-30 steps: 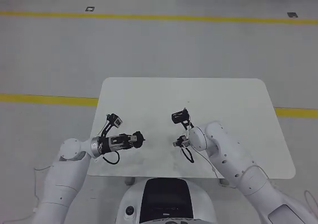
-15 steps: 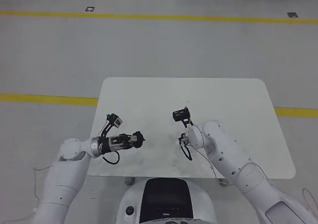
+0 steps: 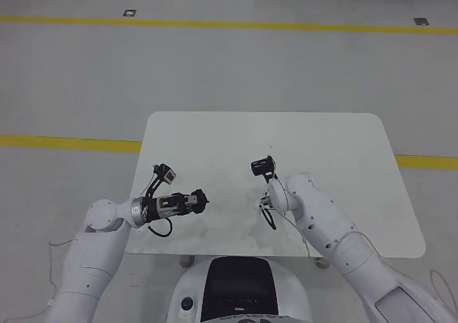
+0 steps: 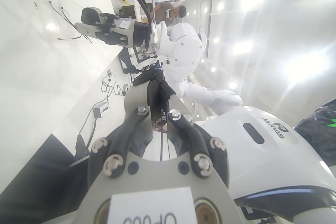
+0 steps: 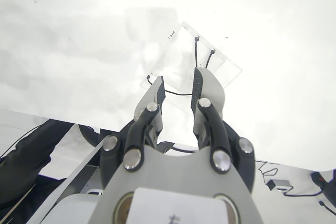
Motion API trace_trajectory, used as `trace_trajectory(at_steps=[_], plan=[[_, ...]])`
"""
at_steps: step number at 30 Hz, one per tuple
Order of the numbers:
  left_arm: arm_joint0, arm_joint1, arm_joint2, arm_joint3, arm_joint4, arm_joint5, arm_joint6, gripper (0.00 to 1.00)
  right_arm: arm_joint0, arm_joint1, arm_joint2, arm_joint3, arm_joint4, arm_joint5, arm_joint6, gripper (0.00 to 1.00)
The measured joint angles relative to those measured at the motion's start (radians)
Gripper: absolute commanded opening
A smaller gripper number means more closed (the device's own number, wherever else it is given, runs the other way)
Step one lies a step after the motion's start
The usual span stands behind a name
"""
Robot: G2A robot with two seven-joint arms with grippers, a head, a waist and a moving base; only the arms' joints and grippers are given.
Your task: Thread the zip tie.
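**Left gripper** [image 4: 157,84]: grey metal fingers on black linkage bars with bright round pins. The fingers are clenched together on the zip tie [image 4: 160,135], a thin, smooth black strap that runs lengthwise between them. Ragged black padding at the fingertips covers the strap's far end, so its head cannot be made out. The gripper is held above the near left part of the table [image 3: 358,137], a matt white top with rounded corners.

**Right gripper** [image 5: 178,84]: same build, with ribbed black pads [image 5: 196,83] on the inner faces. The fingers are spread apart and hold nothing. They point down at a clear plate [image 5: 223,63], a flat, glossy, rectangular sheet lying on the table.

**Loose zip ties** [image 5: 196,50]: several slim black straps with small square heads lie on the plate. Two run toward the right gripper, and their tails are hidden behind one finger. Another strap [image 5: 178,94] crosses the gap between the fingers, its head showing just beyond the left one. Whether the pads touch it cannot be told.

In the top view the plate and straps are too faint to distinguish.
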Motion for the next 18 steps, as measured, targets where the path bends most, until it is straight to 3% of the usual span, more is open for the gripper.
trace_trajectory(at_steps=[7,18], plan=[[0.000,0.000,0.000,0.000,0.000,0.000,0.000,0.00,0.020,-0.021,-0.006,0.061,-0.020,0.000,0.004,0.31],[0.000,0.000,0.000,0.000,0.000,0.000,0.000,0.00,0.049,-0.045,-0.025,0.132,-0.028,-0.010,0.001,0.29]])
